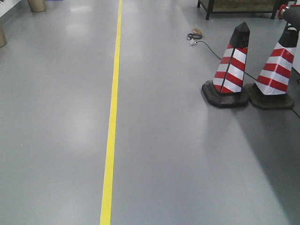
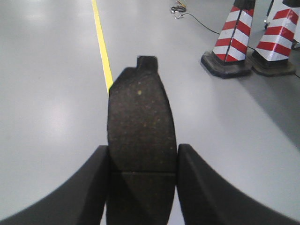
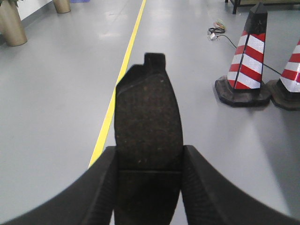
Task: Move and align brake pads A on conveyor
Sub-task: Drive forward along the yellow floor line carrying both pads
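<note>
Left gripper (image 2: 143, 157) is clamped on a brake pad (image 2: 140, 117), one dark finger (image 2: 79, 187) pressed to each long edge, and the pad juts forward past the fingertips. Right gripper (image 3: 149, 157) does the same: it grips a second brake pad (image 3: 147, 108) edge to edge, pointing straight ahead.

Factory or workshop floor - glossy grey epoxy floor (image 1: 187, 164), yellow lane line (image 1: 111, 122), red-white striped cones (image 1: 232, 63), loose cable (image 1: 197, 37) lying by them.
</note>
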Robot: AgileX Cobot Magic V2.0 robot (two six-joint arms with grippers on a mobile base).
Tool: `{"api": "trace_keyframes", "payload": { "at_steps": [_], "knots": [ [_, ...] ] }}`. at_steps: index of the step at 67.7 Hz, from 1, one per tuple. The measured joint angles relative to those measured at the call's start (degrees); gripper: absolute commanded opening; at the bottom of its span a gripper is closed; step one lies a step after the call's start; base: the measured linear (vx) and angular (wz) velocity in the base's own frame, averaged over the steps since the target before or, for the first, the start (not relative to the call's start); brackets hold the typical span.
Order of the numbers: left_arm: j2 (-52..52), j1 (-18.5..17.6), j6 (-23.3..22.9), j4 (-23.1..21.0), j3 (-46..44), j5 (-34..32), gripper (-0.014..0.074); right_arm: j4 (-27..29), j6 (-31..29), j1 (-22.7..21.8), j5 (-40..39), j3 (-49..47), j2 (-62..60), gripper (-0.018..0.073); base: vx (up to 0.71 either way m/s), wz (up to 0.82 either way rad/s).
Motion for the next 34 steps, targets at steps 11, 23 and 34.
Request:
{"api": "trace_keyframes", "payload": {
  "at_steps": [11,23,34],
  "knots": [
    [0.0,0.0,0.0,0.0,0.0,0.0,-0.0006,-0.3,0.0,0.0,0.0,0.0,0.0,-0.0007,0.69,0.02],
    [0.0,0.0,0.0,0.0,0.0,0.0,-0.0006,0.0,0.0,0.0,0.0,0.0,0.0,-0.0007,0.68,0.1],
    [0.0,0.0,0.0,0.0,0.0,0.0,-0.0006,0.0,0.0,0.0,0.0,0.0,0.0,-0.0007,0.65,0.07]
  ]
}}
